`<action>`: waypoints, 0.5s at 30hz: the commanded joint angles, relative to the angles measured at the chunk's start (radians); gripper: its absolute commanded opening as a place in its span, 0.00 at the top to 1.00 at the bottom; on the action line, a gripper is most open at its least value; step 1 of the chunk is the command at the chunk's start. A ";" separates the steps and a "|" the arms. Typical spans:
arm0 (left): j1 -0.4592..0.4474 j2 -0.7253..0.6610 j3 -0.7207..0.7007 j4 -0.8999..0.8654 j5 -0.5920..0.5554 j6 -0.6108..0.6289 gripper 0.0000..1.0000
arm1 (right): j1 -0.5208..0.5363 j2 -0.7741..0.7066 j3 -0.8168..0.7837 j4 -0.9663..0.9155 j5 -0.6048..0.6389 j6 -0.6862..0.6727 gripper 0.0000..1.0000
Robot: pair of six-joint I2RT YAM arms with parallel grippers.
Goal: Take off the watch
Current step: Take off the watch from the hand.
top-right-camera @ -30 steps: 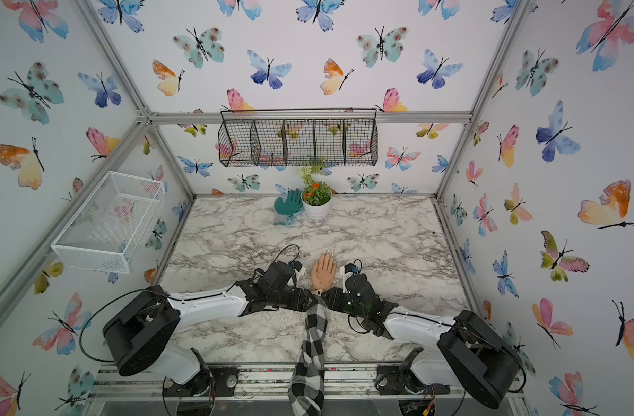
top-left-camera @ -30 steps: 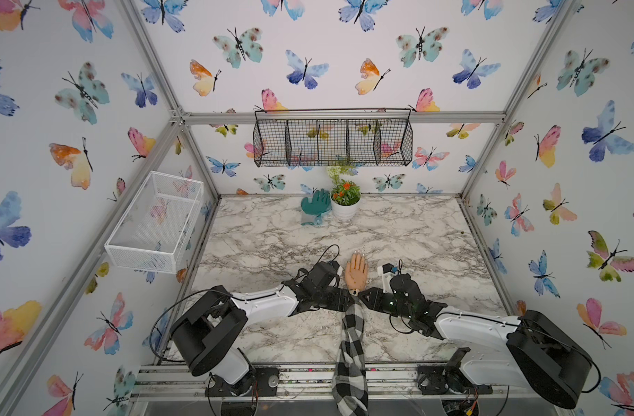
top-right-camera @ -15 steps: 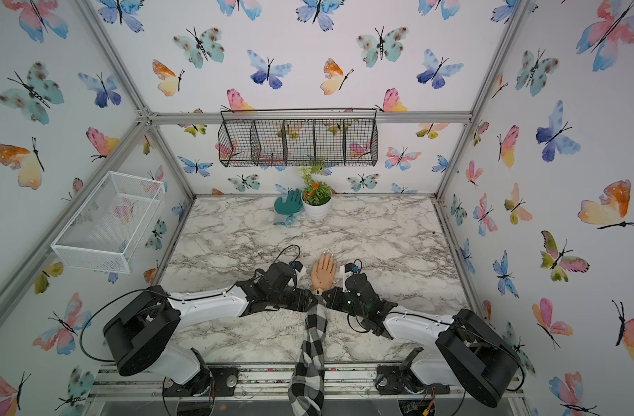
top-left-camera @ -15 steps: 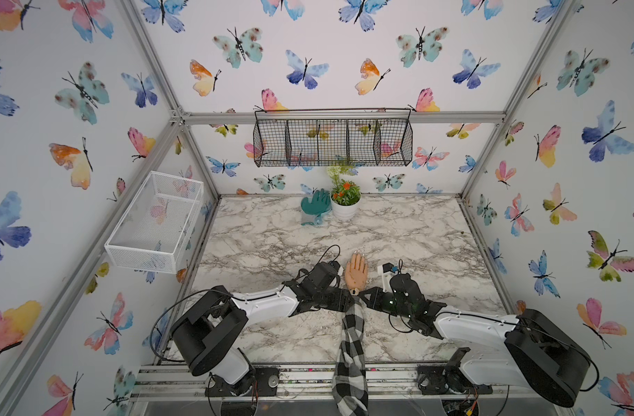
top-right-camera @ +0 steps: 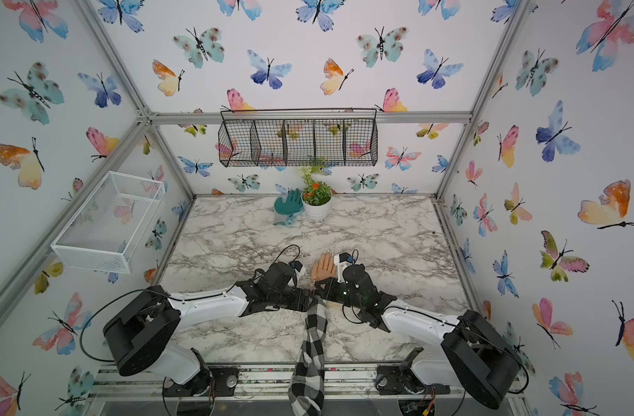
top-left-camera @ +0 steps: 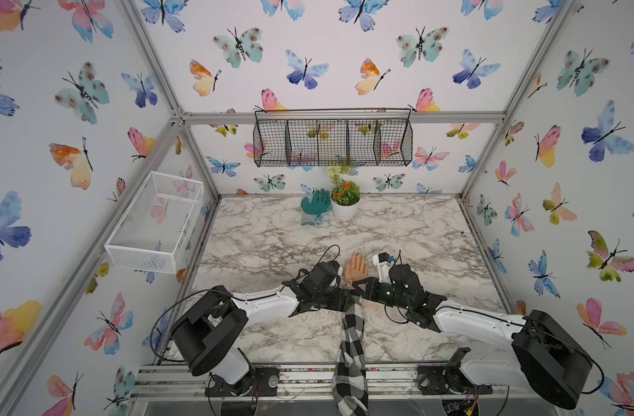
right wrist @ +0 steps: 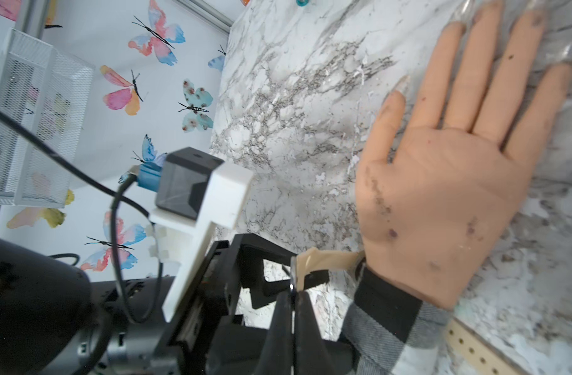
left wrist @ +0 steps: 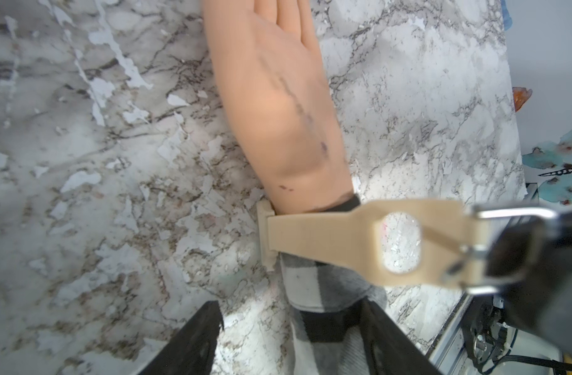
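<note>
Right wrist view shows the right gripper clamped on the buckle end of the watch, whose strap runs straight to the wrist of the mannequin hand. Its holed end lies on the table beside the sleeve. Straddling the sleeve, the left gripper has its jaws apart.

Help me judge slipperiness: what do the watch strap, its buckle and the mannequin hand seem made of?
Watch strap: matte beige, probably silicone or faux leather, bends smoothly. Buckle: bright metal, glinting. Mannequin hand: skin-toned rubber or vinyl, matte, smudged.
</note>
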 commanded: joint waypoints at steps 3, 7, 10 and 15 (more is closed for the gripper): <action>-0.007 -0.020 -0.019 0.003 -0.025 -0.009 0.29 | -0.004 0.016 0.045 -0.005 -0.031 -0.023 0.98; 0.012 -0.065 -0.024 -0.009 -0.053 -0.017 0.29 | -0.004 0.031 0.061 -0.001 -0.042 -0.027 0.98; 0.046 -0.117 -0.029 -0.026 -0.086 -0.030 0.29 | -0.003 0.055 0.094 -0.005 -0.062 -0.038 0.98; 0.156 -0.231 -0.052 -0.057 -0.131 -0.082 0.29 | -0.004 0.125 0.176 -0.016 -0.126 -0.066 0.98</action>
